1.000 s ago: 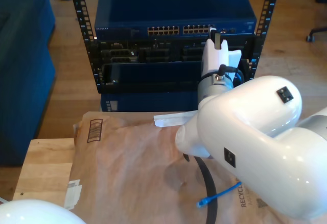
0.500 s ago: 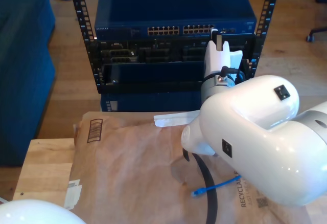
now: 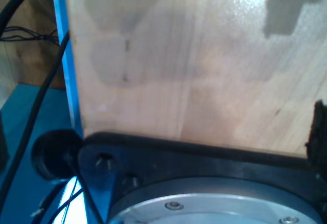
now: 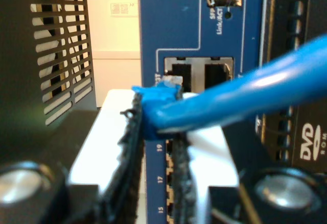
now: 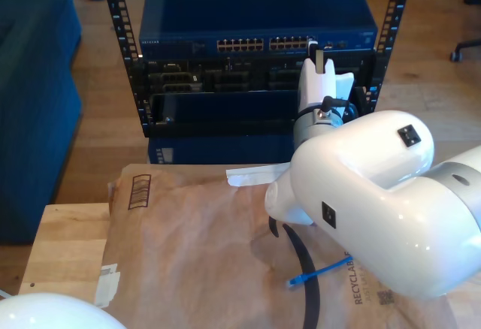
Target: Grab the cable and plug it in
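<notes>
First wrist view: a wooden surface [image 3: 194, 60] seen close, with a blue edge strip and black leads off to one side, and a dark mount plate with a metal ring nearer the camera. No fingers in sight here — cannot tell whether my first gripper is apart or together.

Second wrist view: my second gripper [image 4: 153, 147] clamped on the cable [image 4: 245, 93], fingers [image 4: 127, 152] closed around the blue boot just behind the clear plug [image 4: 171, 82]. Plug tip just in front of a pair of open ports [image 4: 199, 73] on the blue switch face, numbers 15, 17 and 19 printed below. Not yet seated, by the look of it. Cable running out thick and blurred across the picture.

Exterior view: second arm reaching to the switch [image 5: 255, 21] in the rack, its fingers up at the port row toward the exterior view's right. Far end of the cable [image 5: 319, 273] lying loose on brown paper over the surface, near a black strap.

Risks — plug appears slightly skewed in the grip, so a straight push may catch the port rim or land in the neighbouring socket; soft pads could let the boot slip back under pressure; the trailing length may snag on the arm.

Hidden: the plug's latch, the exact port in line, and most of the cable's run behind the big white arm.
</notes>
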Tool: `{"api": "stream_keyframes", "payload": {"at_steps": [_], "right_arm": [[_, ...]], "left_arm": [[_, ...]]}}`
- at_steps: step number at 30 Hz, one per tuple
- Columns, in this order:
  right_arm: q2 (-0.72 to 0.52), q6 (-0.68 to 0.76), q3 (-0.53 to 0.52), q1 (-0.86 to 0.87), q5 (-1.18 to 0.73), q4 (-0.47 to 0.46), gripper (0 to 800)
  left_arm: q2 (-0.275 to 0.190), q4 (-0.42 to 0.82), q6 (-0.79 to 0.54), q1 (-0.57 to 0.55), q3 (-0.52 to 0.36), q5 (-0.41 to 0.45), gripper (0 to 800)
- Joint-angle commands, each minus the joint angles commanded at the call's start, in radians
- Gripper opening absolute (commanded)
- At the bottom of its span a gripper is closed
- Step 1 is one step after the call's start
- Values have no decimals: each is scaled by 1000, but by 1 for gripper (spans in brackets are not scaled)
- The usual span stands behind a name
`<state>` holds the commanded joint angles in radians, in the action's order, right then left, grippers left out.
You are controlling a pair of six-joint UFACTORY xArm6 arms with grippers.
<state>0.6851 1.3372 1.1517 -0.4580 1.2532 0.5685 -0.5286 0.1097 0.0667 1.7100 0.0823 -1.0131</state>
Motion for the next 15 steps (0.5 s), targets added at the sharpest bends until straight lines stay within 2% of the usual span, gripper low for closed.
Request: {"api": "stream_keyframes", "payload": {"at_steps": [15], "right_arm": [[21,0,18,3,-2,0,0]], "left_arm": [[0,0,-2,0,2,0,798]]}}
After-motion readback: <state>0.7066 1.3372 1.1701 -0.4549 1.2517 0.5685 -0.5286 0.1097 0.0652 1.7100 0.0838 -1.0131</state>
